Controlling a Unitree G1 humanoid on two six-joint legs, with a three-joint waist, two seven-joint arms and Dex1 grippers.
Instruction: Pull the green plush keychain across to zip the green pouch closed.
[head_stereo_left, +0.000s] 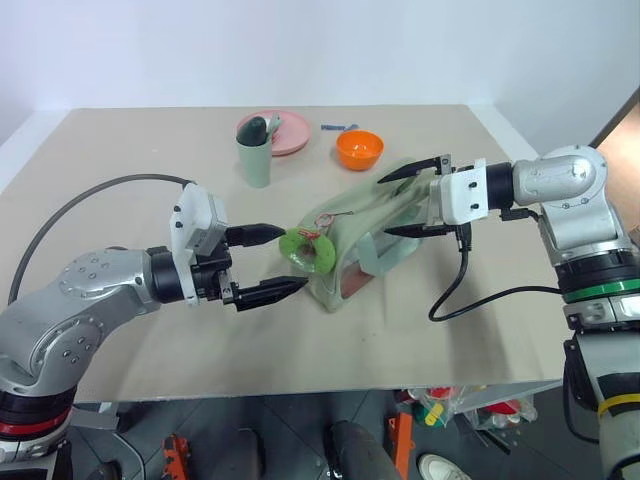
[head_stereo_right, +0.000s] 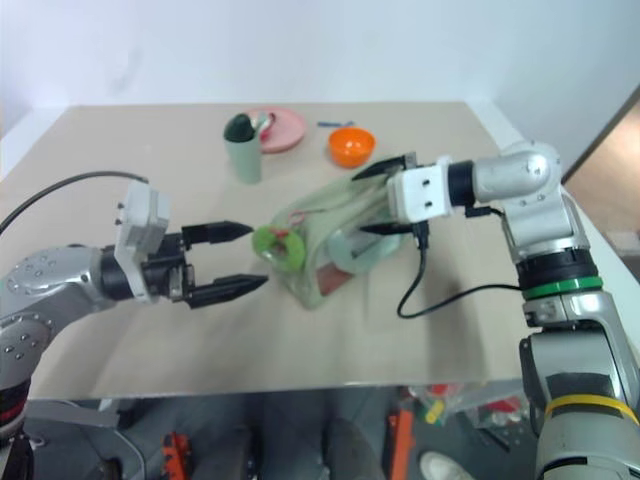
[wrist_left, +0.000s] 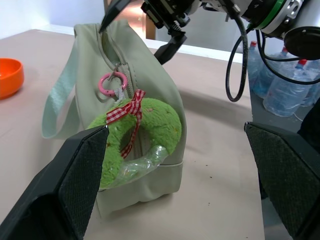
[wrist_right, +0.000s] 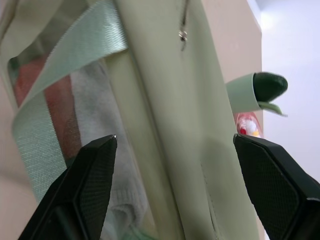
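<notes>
The scene is evenly and brightly lit by soft, diffuse light. Only faint, short shadows are cast on the desk (head_stereo_left: 130, 150) beneath the left gripper (head_stereo_left: 268, 262) and the right gripper (head_stereo_left: 405, 200). No hard glare is seen; a mild sheen is carried by the clear plastic around the green plush keychain (wrist_left: 140, 135). In the wrist views, the near fingers (wrist_right: 85, 195) are rendered sharp and in focus.

Green plush keychain (head_stereo_left: 308, 250) on green pouch (head_stereo_left: 375, 225)'s end.
</notes>
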